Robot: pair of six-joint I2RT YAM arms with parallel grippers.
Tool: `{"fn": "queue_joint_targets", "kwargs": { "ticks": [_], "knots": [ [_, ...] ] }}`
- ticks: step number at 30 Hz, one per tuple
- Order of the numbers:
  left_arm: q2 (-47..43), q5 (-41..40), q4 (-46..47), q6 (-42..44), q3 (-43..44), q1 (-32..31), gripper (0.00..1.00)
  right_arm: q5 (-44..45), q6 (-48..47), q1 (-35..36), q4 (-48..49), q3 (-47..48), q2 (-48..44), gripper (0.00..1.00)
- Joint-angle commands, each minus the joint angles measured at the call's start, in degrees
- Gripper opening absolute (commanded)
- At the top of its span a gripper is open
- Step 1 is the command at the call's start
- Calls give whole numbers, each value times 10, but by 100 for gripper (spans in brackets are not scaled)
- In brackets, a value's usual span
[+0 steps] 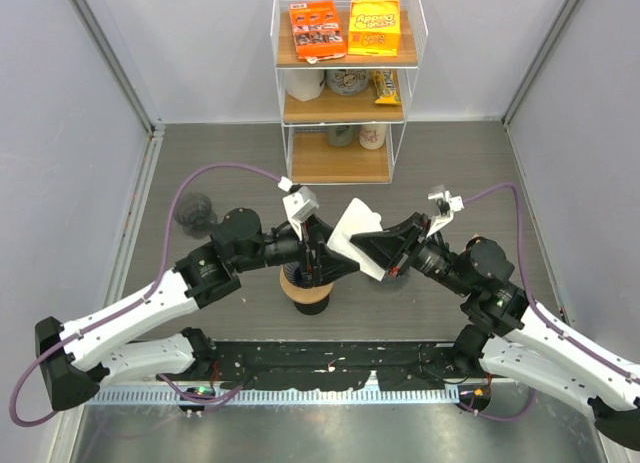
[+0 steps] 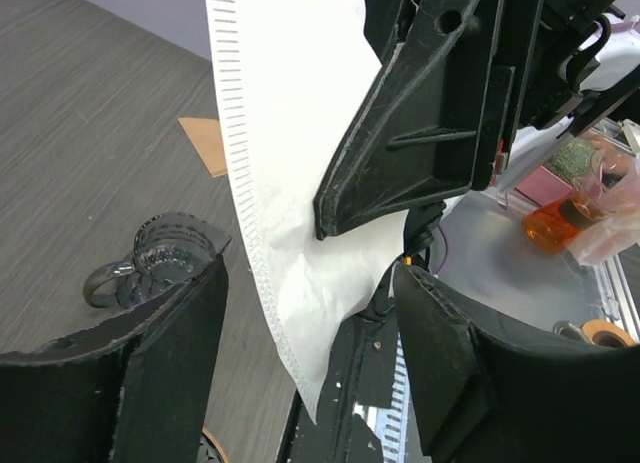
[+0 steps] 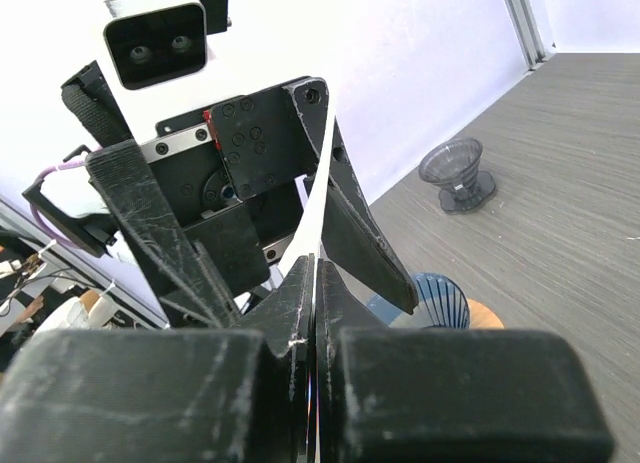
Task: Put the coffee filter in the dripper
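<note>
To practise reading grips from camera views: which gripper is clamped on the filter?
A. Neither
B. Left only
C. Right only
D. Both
C: the right wrist view shows the right gripper with its fingers shut tight on the filter, seen edge-on there, while the left gripper stands open with the sheet between its spread fingers.

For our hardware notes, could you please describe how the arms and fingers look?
The left arm and right arm have white lower links, black joints and upper links. A purple cable runs to each wrist. The fingers are matte black.
</note>
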Motion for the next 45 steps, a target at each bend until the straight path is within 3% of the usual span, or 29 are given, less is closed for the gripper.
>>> {"fn": "queue_joint_targets", "kwargs": {
  "ticks": [1, 7, 9, 12, 13, 15, 16, 18, 21, 23, 31, 39, 45],
  "knots": [
    [6, 10, 45, -12, 8, 6, 68, -12, 0, 2, 30, 12, 1, 5],
    [-1, 27, 50, -29, 0, 19, 48, 7, -3, 2, 33, 1, -5, 5],
    [-6, 32, 56, -32, -7, 22, 33, 4, -4, 3, 35, -2, -7, 6],
    [-15, 32, 59, -30, -13, 25, 0, 3, -8, 3, 34, -3, -9, 8],
    [-16, 32, 61, -29, -18, 27, 0, 6, -16, 3, 34, -6, -13, 11],
    [-23, 35, 62, -20, -23, 29, 0, 14, -36, 2, 31, -11, -18, 30],
    [-24, 35, 56, -15, -27, 29, 0, 17, -43, 3, 20, -12, -22, 48],
    [-31, 40, 40, 5, -31, 32, 0, 33, -71, 3, -13, -7, -37, 75],
    [-40, 82, 24, 58, -37, 32, 0, 109, -108, 3, -80, -2, -65, 93],
    [-42, 107, 10, 83, -34, 32, 0, 150, -128, 3, -97, -5, -92, 99],
    [-20, 136, -90, 142, 19, 32, 0, 215, -197, 2, -119, -3, -167, 95],
    [41, 115, -167, 120, 83, 32, 0, 110, -295, 3, -174, 20, -165, 95],
    [73, 147, -205, 115, 102, 32, 0, 160, -309, 2, -226, 48, -140, 95]
  ]
}}
